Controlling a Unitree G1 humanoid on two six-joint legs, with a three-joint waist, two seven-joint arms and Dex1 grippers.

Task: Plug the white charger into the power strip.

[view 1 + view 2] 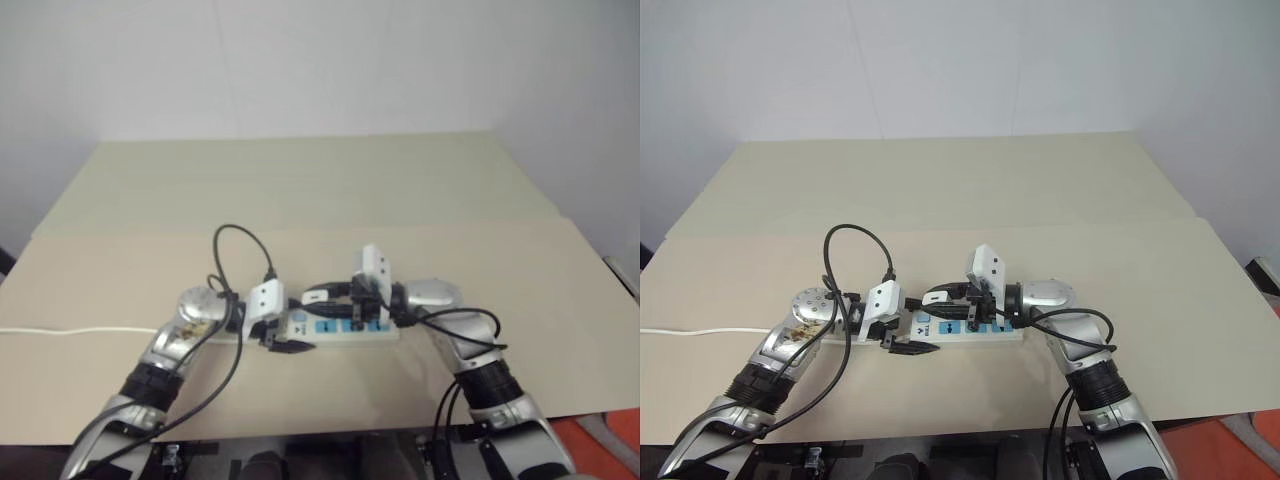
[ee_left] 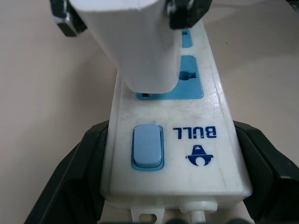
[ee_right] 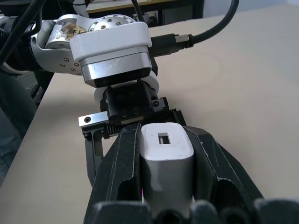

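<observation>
Right now my right gripper (image 3: 166, 186) has its two black fingers clamped on the white charger (image 3: 167, 161), one on each side. My left gripper (image 2: 168, 186) pinches the switch end of the power strip (image 2: 187, 135), a finger (image 2: 74, 177) on either long edge. From the left wrist, I see the charger's body at the first blue socket face (image 2: 189, 77) next to the blue switch (image 2: 148, 145); whether it is seated I cannot tell. The strip lies on the beige table (image 1: 330, 190), its thin white cord (image 1: 70, 331) trailing off to my left.
</observation>
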